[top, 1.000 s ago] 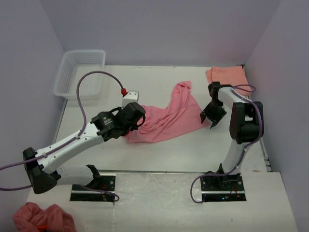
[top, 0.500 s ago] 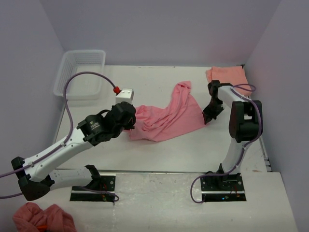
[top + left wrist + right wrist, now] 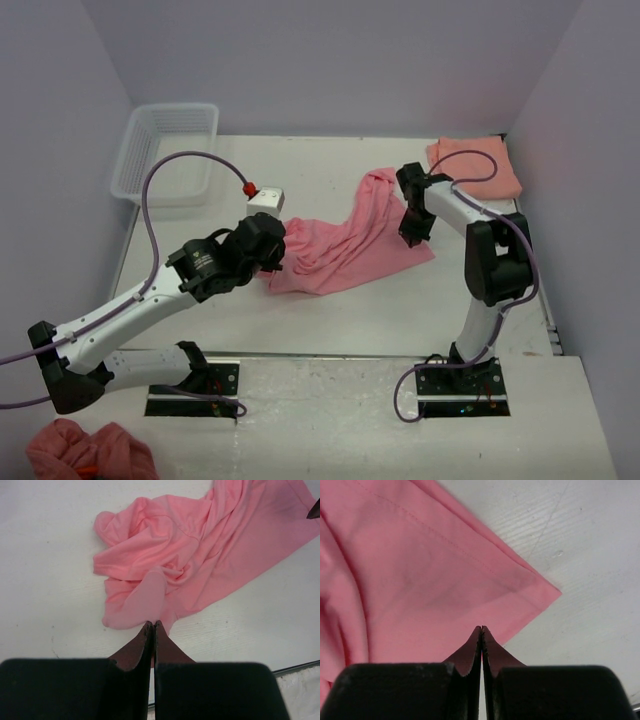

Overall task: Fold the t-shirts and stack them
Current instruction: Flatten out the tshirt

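A rose-pink t-shirt (image 3: 345, 240) lies crumpled and spread across the middle of the table. In the left wrist view the t-shirt (image 3: 200, 555) fills the upper half, one sleeve rising in a ridge to my fingertips. My left gripper (image 3: 277, 262) (image 3: 151, 624) is shut on that sleeve end at the shirt's near-left edge. My right gripper (image 3: 410, 235) (image 3: 481, 627) is shut and empty just above the t-shirt (image 3: 420, 565), close to its right corner. A paler salmon t-shirt (image 3: 475, 160) lies folded at the back right.
A white plastic basket (image 3: 125, 170) stands at the back left corner. A bundle of pink cloth (image 3: 90, 450) lies off the table at the bottom left. Walls close in the table on three sides.
My right gripper shut near the shirt's right edge and moved up and left. The left arm swung its elbow outward; its gripper stayed shut at the shirt's left end.
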Available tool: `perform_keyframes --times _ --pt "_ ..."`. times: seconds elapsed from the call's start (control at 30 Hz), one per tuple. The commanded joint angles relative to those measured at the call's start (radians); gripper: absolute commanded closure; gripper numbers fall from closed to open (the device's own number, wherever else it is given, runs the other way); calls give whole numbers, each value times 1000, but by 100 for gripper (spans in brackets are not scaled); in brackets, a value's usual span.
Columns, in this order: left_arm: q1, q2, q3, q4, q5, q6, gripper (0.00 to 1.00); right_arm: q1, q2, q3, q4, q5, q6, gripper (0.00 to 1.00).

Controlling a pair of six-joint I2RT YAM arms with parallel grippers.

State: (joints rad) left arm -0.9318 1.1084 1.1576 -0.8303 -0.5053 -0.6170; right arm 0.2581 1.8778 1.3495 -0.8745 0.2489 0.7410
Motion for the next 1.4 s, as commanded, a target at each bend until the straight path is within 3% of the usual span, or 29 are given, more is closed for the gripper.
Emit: perform_keyframes --times 0.0,0.47,1.1,1.37 --pt "1 -5 2 22 5 25 100 4 1 40 60 61 -49 100" --pt "1 16 40 2 8 14 100 128 161 166 11 29 17 100" --pt "1 -24 73 -105 -56 5 100 378 127 -134 94 -85 178 100" --pt "1 -22 73 -121 -55 7 100 481 110 -147 94 -109 241 100"
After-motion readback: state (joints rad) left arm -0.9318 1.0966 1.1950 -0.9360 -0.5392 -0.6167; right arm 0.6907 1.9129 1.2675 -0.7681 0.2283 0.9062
